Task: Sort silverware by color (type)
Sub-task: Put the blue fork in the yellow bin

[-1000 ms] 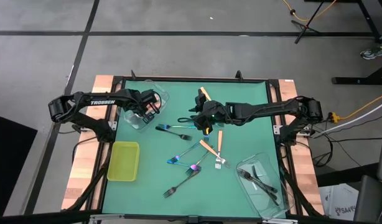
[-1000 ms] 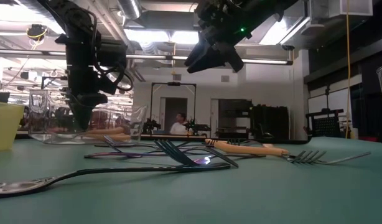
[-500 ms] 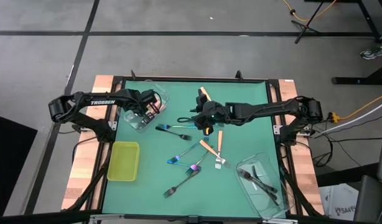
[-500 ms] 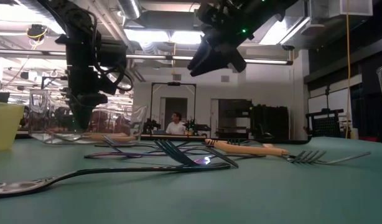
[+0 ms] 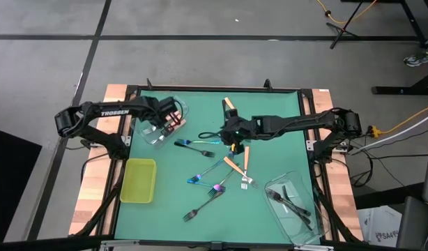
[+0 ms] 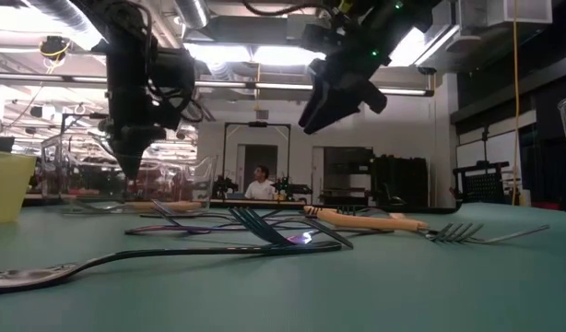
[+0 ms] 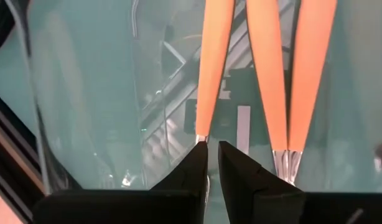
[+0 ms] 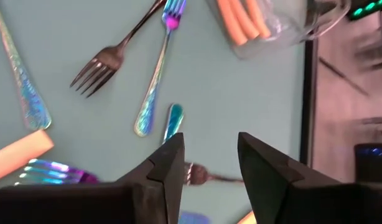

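Several slim forks lie loose at the table's middle: orange-handled ones (image 5: 246, 157), iridescent ones (image 5: 203, 174) and dark ones (image 5: 200, 208). A clear tub (image 5: 153, 134) at the far left holds three orange-handled forks (image 7: 265, 74). My left gripper (image 5: 169, 120) hangs in this tub, shut on the metal neck of one of the forks (image 7: 213, 155). My right gripper (image 5: 232, 138) is open and empty, well above the loose forks (image 6: 327, 112). Its wrist view shows an iridescent fork (image 8: 157, 74) and a dark fork (image 8: 113, 53) below it.
A yellow-green tray (image 5: 139, 180) stands at the near left. A second clear tub (image 5: 306, 189) at the near right holds dark forks (image 5: 291, 202). One orange-handled fork (image 5: 228, 104) lies near the far edge. A person shows far off in the room (image 6: 260, 187).
My left gripper has risen a little inside the far-left tub. My right gripper has gone a little toward the table's right edge and turned, staying high above the loose forks.
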Available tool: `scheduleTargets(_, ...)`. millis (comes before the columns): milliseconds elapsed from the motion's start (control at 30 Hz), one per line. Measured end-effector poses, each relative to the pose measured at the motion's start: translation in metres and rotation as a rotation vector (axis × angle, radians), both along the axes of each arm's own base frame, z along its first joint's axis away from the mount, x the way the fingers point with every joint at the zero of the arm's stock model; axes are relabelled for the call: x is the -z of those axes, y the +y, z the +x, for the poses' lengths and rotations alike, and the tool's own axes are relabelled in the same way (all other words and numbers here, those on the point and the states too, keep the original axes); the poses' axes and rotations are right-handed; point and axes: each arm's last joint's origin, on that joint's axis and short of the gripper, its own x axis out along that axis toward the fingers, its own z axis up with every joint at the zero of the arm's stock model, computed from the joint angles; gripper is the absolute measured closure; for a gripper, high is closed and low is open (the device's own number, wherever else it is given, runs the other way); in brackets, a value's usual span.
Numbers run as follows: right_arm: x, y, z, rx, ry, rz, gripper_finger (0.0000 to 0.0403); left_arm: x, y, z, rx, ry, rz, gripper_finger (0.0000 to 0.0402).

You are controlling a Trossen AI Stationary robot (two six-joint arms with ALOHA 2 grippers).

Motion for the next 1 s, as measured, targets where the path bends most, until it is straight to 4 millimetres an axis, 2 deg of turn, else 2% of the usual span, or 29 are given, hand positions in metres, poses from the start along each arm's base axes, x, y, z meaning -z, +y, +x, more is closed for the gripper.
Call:
scheduleTargets(300, 0.005, -0.003, -0.005, 0.016, 0.055, 0.091, 0.0262, -0.02, 0.003, 0.008, 0.005, -0.035, 0.0, 0.0368)
scheduleTargets(600, 0.01, -0.034, -0.015, 0.12, 0.091, 0.321, 0.0262, -0.04, -0.005, 0.024, 0.066, -0.104, 0.032, 0.0368)
scheduleTargets(733, 0.012, -0.041, -0.019, 0.148, 0.115, 0.366, 0.0262, -0.047, -0.012, 0.032, 0.102, -0.134, 0.043, 0.0368)
scheduleTargets(1000, 0.043, -0.04, -0.032, 0.166, 0.173, 0.366, 0.0262, -0.055, -0.032, 0.044, 0.169, -0.177, 0.047, 0.0368)
